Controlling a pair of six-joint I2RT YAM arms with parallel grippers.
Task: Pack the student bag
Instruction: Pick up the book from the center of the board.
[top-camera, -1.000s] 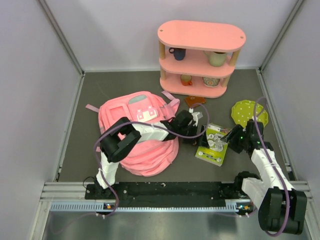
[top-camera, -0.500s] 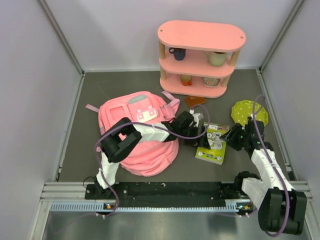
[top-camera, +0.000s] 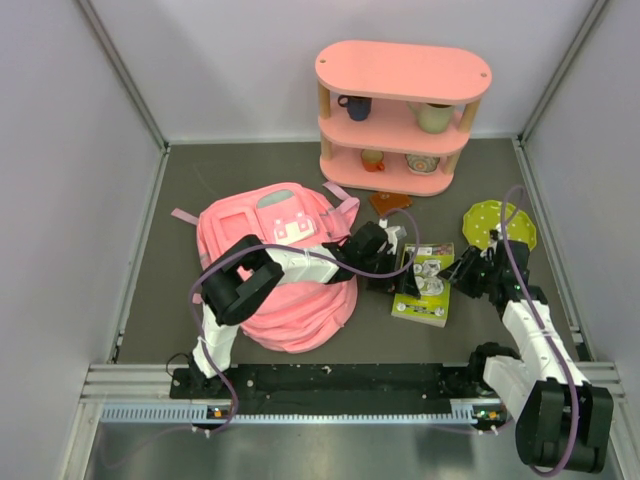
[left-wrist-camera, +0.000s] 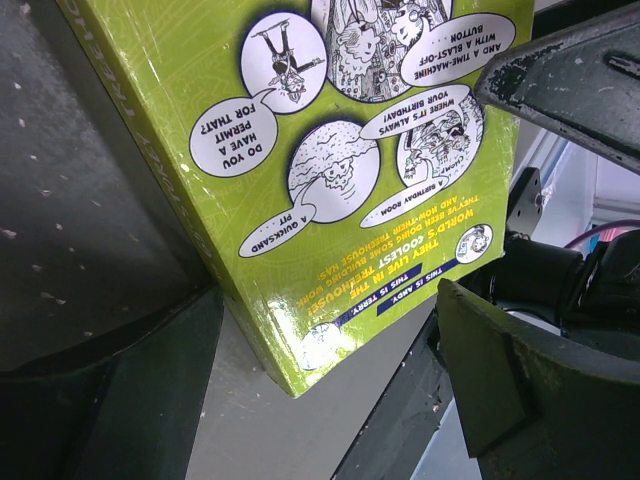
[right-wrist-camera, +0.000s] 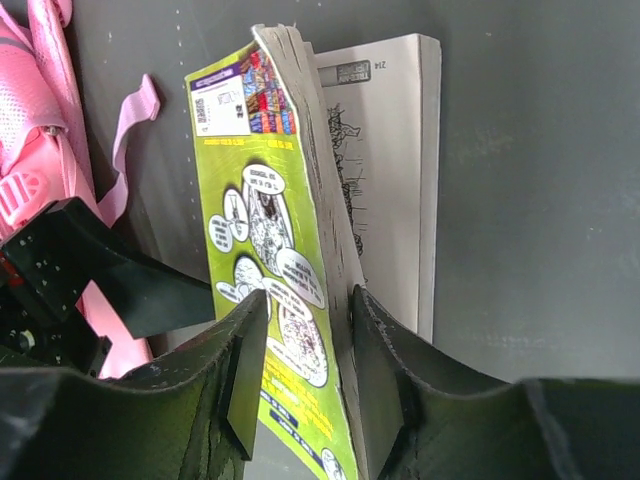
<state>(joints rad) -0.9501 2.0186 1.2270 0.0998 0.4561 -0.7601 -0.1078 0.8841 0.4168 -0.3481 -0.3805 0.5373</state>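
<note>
One bag (top-camera: 300, 315) is the whole job. It lies slumped at the left-centre of the tabletop (top-camera: 230, 170), front up, with the left arm stretched across it. No open mouth shows from above. Just beside its right edge is the book (right-wrist-camera: 250, 230), tilted up off the tabletop and fanned open. Its green cover and a sheaf of pages stand up, while the other pages lie flat.

The risk, as I judge it, is in a partial hold. Gripped by only the cover and some leaves, the book may flop wider, slip, or tear at the spine when carried. A splayed book would also catch on the bag's fabric. The arm lying over the bag could drag it or press it closed.

The right fingers (right-wrist-camera: 385, 365) are part open and still closing, with the lifted cover and pages between them. The left fingers (left-wrist-camera: 520, 400) are spread wide, with the book's lower corner sitting in the gap. They grip nothing, and I cannot tell whether either touches the cover.
</note>
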